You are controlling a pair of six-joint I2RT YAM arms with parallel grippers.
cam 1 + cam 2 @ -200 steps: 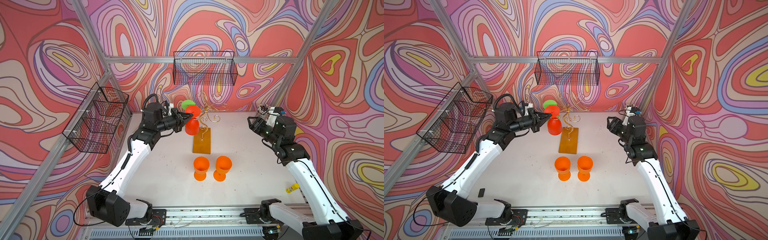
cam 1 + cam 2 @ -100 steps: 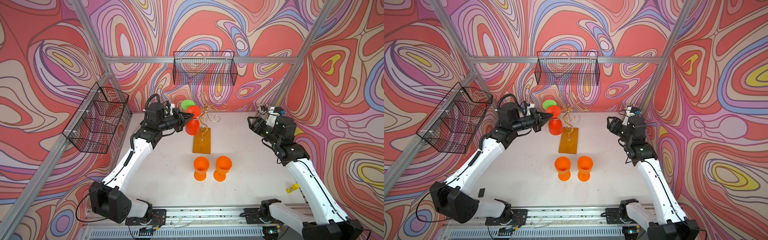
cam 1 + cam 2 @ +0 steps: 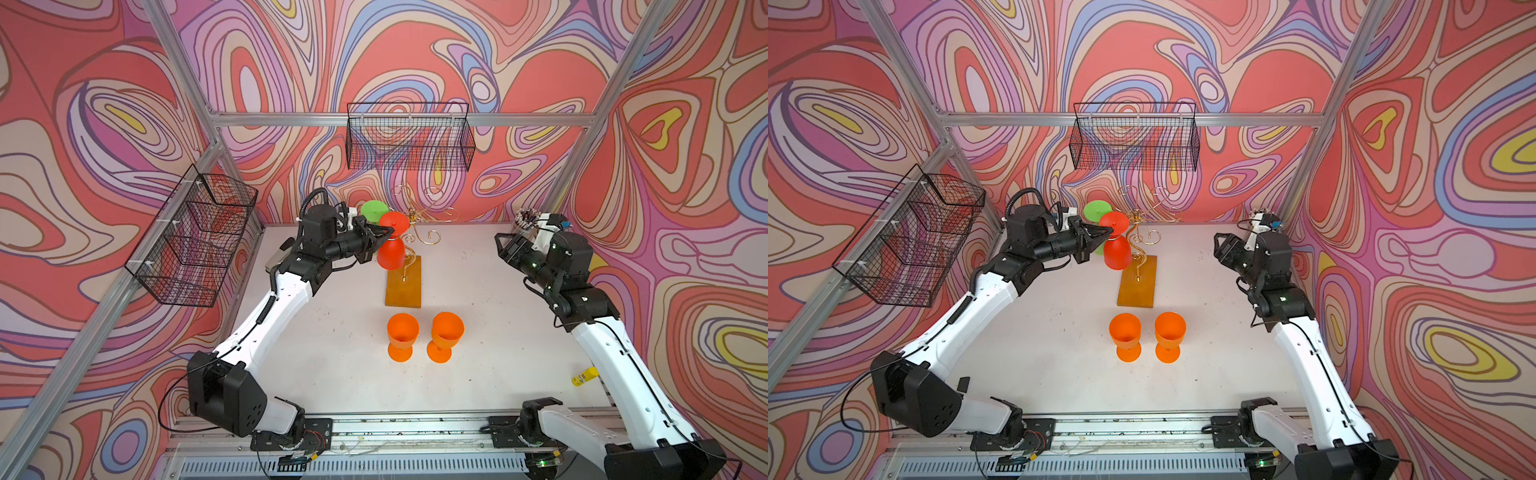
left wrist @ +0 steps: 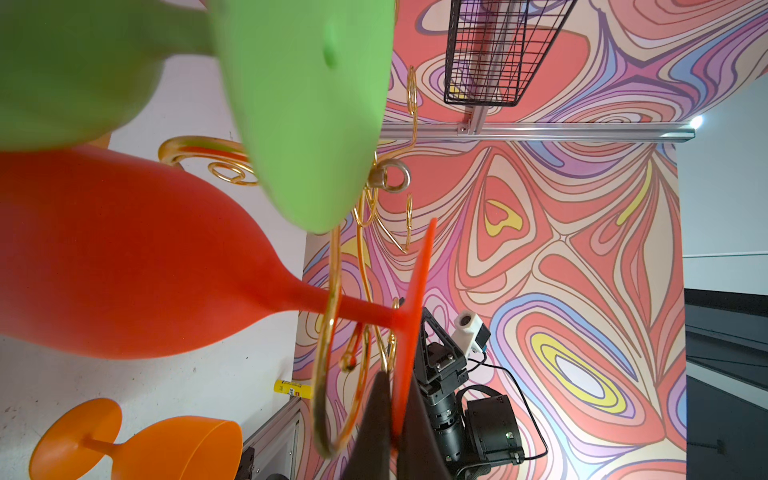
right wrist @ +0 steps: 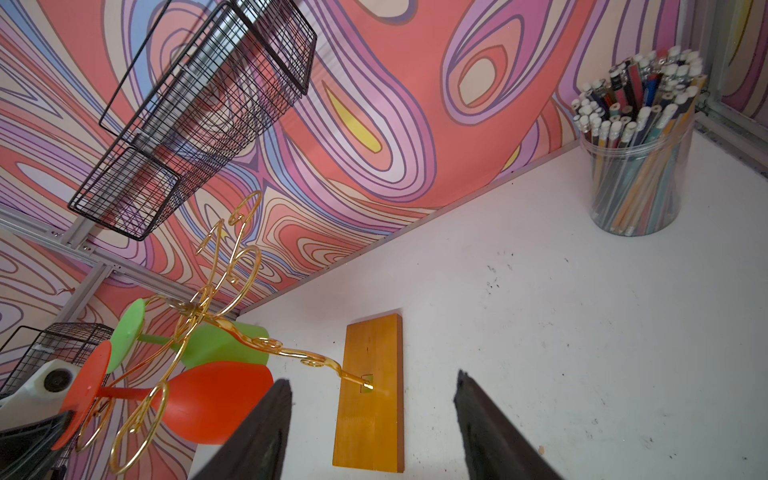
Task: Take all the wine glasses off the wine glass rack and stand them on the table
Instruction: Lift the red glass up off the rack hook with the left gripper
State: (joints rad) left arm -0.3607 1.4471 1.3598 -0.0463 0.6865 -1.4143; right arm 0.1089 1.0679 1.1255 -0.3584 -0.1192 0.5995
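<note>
A red wine glass (image 3: 390, 255) (image 3: 1117, 255) hangs upside down on the wine glass rack (image 3: 403, 282) (image 3: 1138, 282), a gold wire stand on an amber wooden base. In the left wrist view the red wine glass (image 4: 124, 257) has its stem lying inside a gold spiral arm of the rack (image 4: 332, 332). My left gripper (image 3: 388, 232) (image 3: 1108, 232) (image 4: 397, 382) is shut on the rim of the glass's flat foot. A green glass (image 3: 374, 210) (image 4: 307, 104) hangs just behind the red one. My right gripper (image 3: 505, 245) (image 5: 372, 378) is open with nothing between its fingers, well to the right of the rack (image 5: 370, 395).
Two orange glasses (image 3: 402, 332) (image 3: 447, 330) stand upright in front of the rack's base. Black wire baskets hang on the back wall (image 3: 409, 137) and the left wall (image 3: 195, 237). A jar of pencils (image 5: 636, 166) stands at the back right corner, and a yellow glue stick (image 3: 584, 376) lies by the right edge.
My left gripper has shifted slightly to the right, and the red glass's foot has moved with it. The right arm has not moved.
</note>
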